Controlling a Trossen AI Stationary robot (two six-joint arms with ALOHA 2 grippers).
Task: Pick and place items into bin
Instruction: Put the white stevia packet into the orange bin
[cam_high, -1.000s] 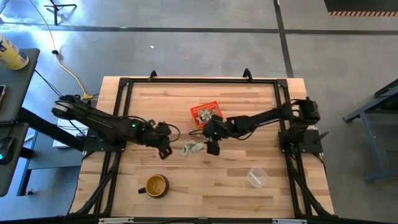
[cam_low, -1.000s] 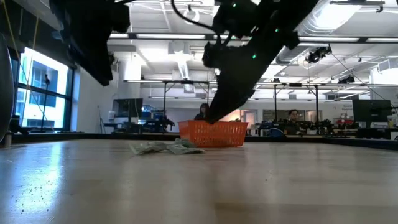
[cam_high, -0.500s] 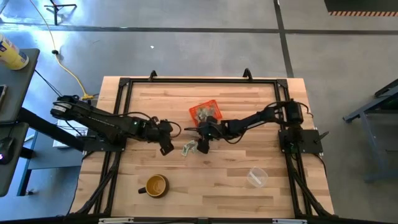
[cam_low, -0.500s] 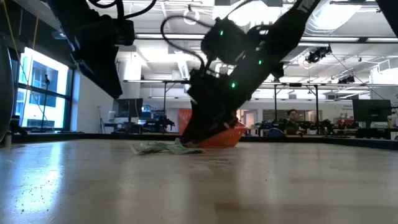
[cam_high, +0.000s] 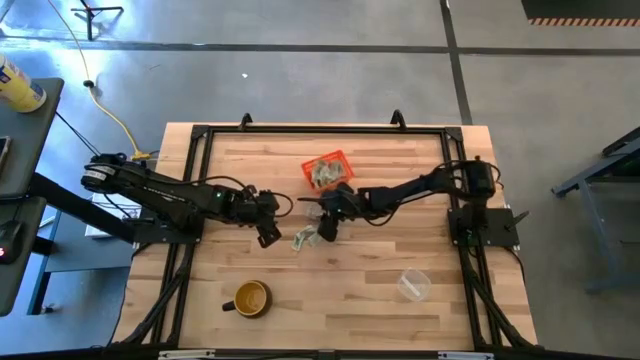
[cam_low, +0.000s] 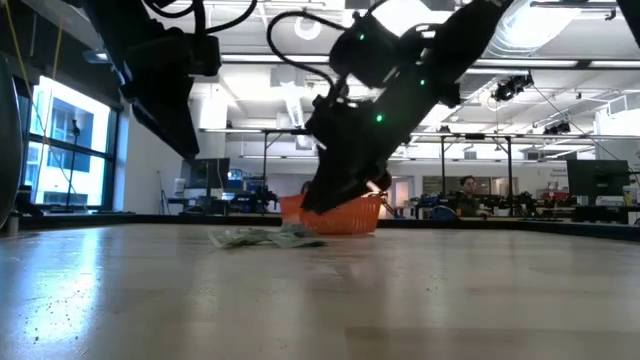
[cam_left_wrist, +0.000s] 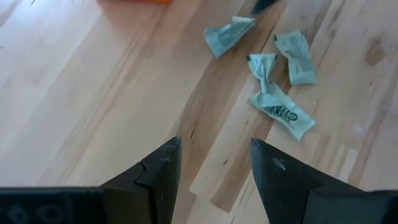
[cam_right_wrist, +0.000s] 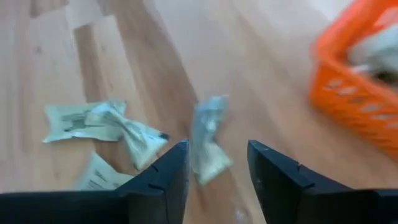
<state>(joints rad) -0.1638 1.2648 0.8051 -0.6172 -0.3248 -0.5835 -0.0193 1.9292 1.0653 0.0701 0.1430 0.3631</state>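
Several pale green-and-white scraps (cam_high: 303, 238) lie flat on the wood near the table's middle. My right gripper (cam_high: 325, 230) hovers open just right of them. In the right wrist view one scrap (cam_right_wrist: 208, 140) shows between its open fingers (cam_right_wrist: 217, 146), and others (cam_right_wrist: 106, 124) lie off to one side. My left gripper (cam_high: 268, 236) waits open just left of the pile. The left wrist view shows the scraps (cam_left_wrist: 283, 112) ahead of its fingers (cam_left_wrist: 214, 143). The orange bin (cam_high: 327, 170) stands on the table beyond the pile toward the far edge, with scraps inside.
A yellow-brown mug (cam_high: 250, 298) stands near the table's near edge on the left. A clear plastic cup (cam_high: 413, 285) lies toward the near right. A black frame (cam_high: 320, 130) runs around the tabletop. Bare wood (cam_high: 350, 280) lies between the mug and the cup.
My right gripper has moved only a little, staying beside the scraps, and has closed partway. The bin has shifted a little toward the far edge. The scraps on the table lie as before.
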